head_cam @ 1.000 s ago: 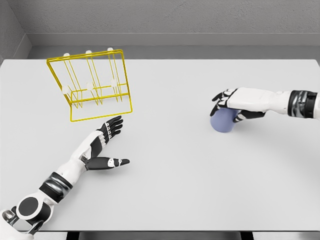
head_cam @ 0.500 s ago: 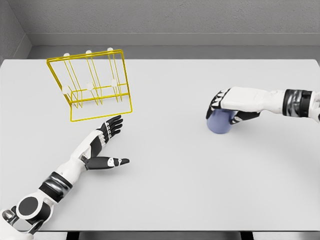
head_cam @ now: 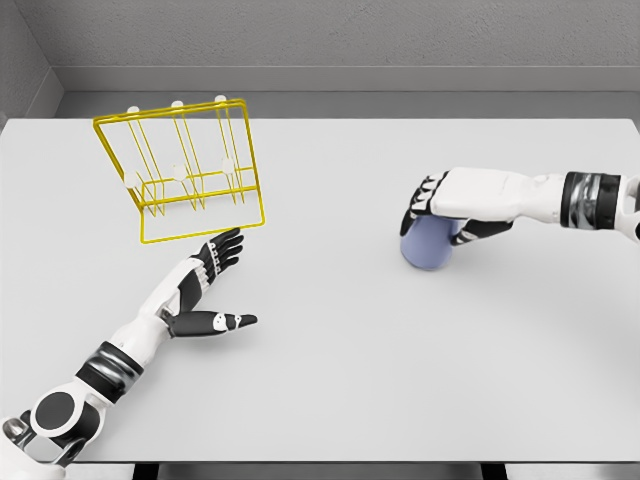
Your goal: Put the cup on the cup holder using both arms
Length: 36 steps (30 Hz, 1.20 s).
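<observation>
Head view of a pale grey tabletop (head_cam: 330, 380) backed by a grey wall. The right hand (head_cam: 450, 205) reaches in from the right edge on a white arm and wraps the top of a lavender-blue cup (head_cam: 428, 243); its dark fingers (head_cam: 418, 203) curl over the cup's left side and its thumb presses the right side, so the hand is clamped on the cup. The cup stands right of the tabletop's centre; whether its base touches the surface or hangs just above it cannot be told. The yellow wire cup holder (head_cam: 190, 180) stands at the far left of the tabletop, well apart from the cup, its frame tilted and carrying rows of white-tipped pegs. The left hand (head_cam: 205, 290) lies low over the tabletop just in front of the holder, with its arm entering from the lower left corner. Its fingers are spread and extended toward the holder's front rail, nearly touching it, the thumb stretched out to the right; it grips nothing.
</observation>
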Motion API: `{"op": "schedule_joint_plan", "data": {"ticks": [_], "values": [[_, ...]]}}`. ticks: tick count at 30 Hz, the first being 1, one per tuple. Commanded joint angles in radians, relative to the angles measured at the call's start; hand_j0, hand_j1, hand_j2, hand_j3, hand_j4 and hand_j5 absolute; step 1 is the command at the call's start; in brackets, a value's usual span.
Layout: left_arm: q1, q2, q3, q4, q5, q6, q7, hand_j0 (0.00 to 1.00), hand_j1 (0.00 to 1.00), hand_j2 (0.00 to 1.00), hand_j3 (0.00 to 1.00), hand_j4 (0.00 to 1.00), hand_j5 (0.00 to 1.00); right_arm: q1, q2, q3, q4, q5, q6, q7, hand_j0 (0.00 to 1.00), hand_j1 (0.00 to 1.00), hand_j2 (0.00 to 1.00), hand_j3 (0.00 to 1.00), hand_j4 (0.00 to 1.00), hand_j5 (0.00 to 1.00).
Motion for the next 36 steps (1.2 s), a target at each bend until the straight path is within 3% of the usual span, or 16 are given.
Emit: {"op": "schedule_joint_plan", "data": {"ticks": [1, 36], "values": [[0.0, 0.0, 0.0, 0.0, 0.001, 0.0, 0.0, 1.0, 1.0, 1.0, 1.0, 1.0, 1.0, -0.002, -0.002, -0.001, -0.01, -0.006, 0.003, -0.001, 0.65, 0.65, 0.65, 0.65, 0.65, 0.65], [0.005, 0.001, 0.02, 0.0, 0.001, 0.006, 0.0, 1.0, 1.0, 1.0, 1.0, 1.0, 1.0, -0.038, 0.085, 0.008, -0.056, -0.016, 0.003, -0.001, 0.65, 0.65, 0.65, 0.65, 0.65, 0.65]]}}
